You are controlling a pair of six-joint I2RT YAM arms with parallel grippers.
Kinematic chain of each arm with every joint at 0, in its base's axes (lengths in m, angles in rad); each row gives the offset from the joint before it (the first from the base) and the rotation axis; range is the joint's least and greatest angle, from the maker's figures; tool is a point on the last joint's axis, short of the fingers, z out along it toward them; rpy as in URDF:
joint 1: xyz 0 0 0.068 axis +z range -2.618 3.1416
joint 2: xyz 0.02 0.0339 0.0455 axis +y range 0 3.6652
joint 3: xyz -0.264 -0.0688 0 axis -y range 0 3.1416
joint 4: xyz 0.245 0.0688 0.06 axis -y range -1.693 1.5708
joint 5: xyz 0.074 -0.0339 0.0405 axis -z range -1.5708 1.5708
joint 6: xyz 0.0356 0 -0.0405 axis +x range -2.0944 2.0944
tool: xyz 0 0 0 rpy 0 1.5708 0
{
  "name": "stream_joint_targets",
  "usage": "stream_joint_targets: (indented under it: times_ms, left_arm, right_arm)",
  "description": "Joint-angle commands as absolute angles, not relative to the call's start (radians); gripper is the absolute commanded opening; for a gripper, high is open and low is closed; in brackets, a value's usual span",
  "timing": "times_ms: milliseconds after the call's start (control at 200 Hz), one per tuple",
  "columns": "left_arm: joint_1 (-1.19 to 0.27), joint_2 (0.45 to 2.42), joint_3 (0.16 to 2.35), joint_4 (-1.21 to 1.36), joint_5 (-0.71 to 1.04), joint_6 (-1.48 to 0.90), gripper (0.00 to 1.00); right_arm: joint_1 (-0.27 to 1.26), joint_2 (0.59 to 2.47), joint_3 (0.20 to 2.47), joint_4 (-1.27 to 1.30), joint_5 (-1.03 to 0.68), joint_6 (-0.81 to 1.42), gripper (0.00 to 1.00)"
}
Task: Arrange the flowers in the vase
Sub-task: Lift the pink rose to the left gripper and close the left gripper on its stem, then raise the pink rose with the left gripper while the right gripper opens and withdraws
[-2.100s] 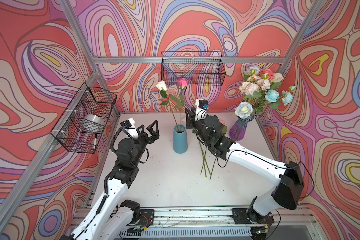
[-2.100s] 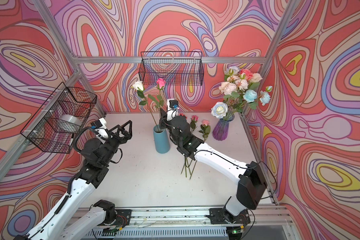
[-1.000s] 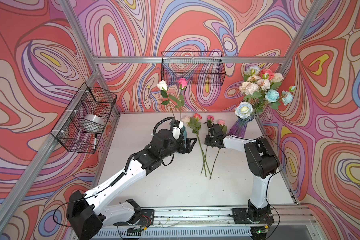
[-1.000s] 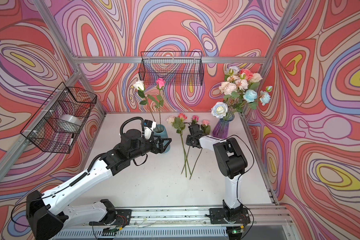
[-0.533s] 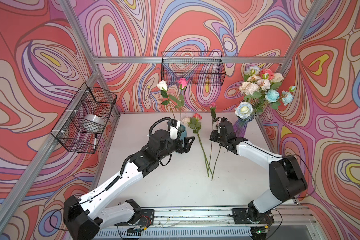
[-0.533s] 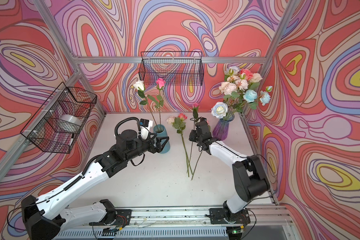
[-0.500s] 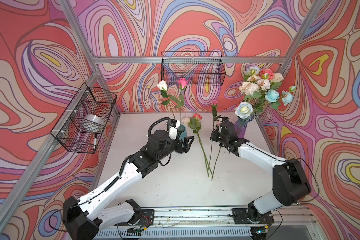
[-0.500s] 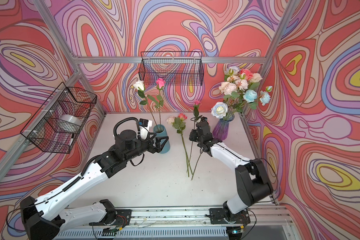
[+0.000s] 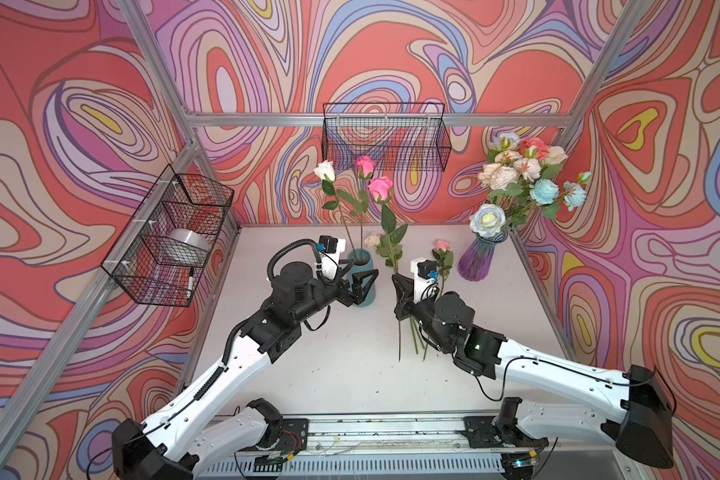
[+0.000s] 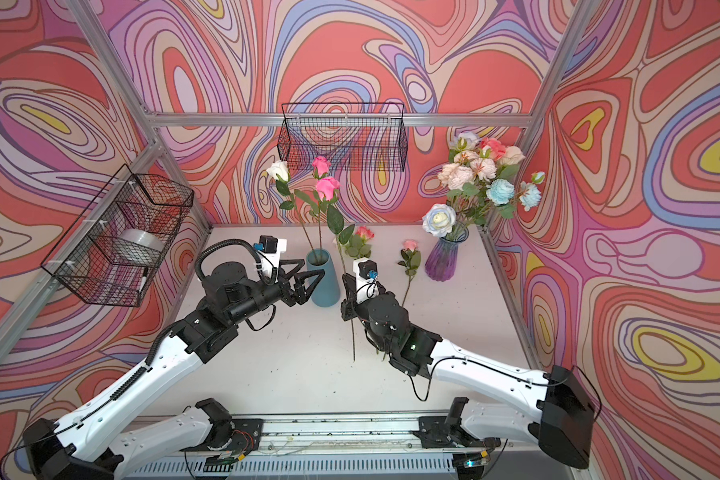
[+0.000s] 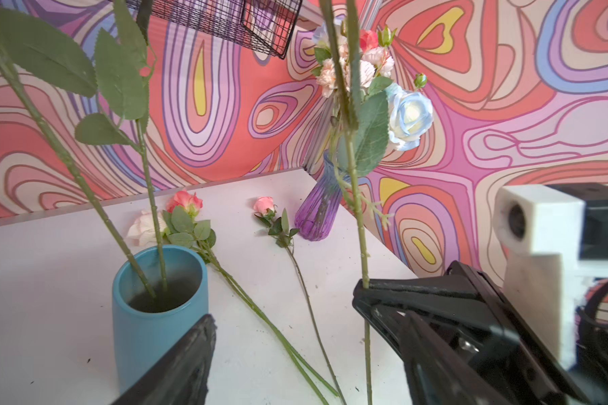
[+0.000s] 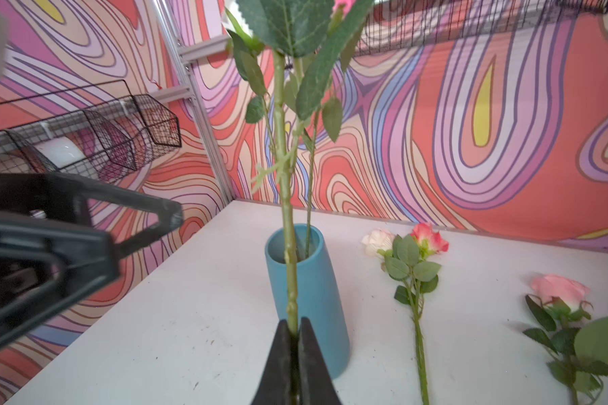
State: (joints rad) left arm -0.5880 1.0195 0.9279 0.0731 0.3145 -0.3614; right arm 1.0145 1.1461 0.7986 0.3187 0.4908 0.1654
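A blue vase [image 9: 363, 286] [image 10: 324, 286] [image 11: 155, 308] [image 12: 313, 291] stands mid-table in both top views with a white rose [image 9: 324, 170] and a pink rose [image 9: 364, 164] in it. My right gripper [image 9: 396, 282] [image 10: 347, 286] [image 12: 293, 331] is shut on the stem of another pink rose [image 9: 381, 188] [image 10: 327, 187], held upright just right of the vase. My left gripper [image 9: 366, 286] [image 10: 308, 274] [image 11: 306, 368] is open and empty at the vase's left side. More flowers lie on the table: cream [image 12: 378, 240], coral [image 12: 429, 240] and pink [image 12: 558, 287].
A purple vase [image 9: 479, 259] [image 10: 445, 259] with a full bouquet [image 9: 520, 174] stands at the back right corner. A wire basket [image 9: 385, 137] hangs on the back wall and another [image 9: 171, 245] on the left wall. Metal frame posts line the table's edges.
My right gripper has lifted the pink rose off the table and carried it left, upright, to beside the blue vase. My left gripper stays open by the vase.
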Motion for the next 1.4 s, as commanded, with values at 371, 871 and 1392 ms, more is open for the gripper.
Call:
stream_joint_targets:
  times_ms: [371, 871, 1392]
  left_arm:
    - [-0.508, 1.068, 0.899, 0.334, 0.685, -0.516, 0.54]
    - [-0.486, 1.039, 0.852, 0.415, 0.617, -0.522, 0.0]
    - [-0.486, 1.133, 1.335, 0.288, 0.114, -0.134, 0.0]
  right_arm:
    - [1.106, 1.232, 0.886, 0.41, 0.491, 0.026, 0.0]
    - [1.109, 1.258, 0.893, 0.407, 0.518, 0.039, 0.32]
    - [1.105, 0.91, 0.62, 0.319, 1.022, 0.09, 0.42]
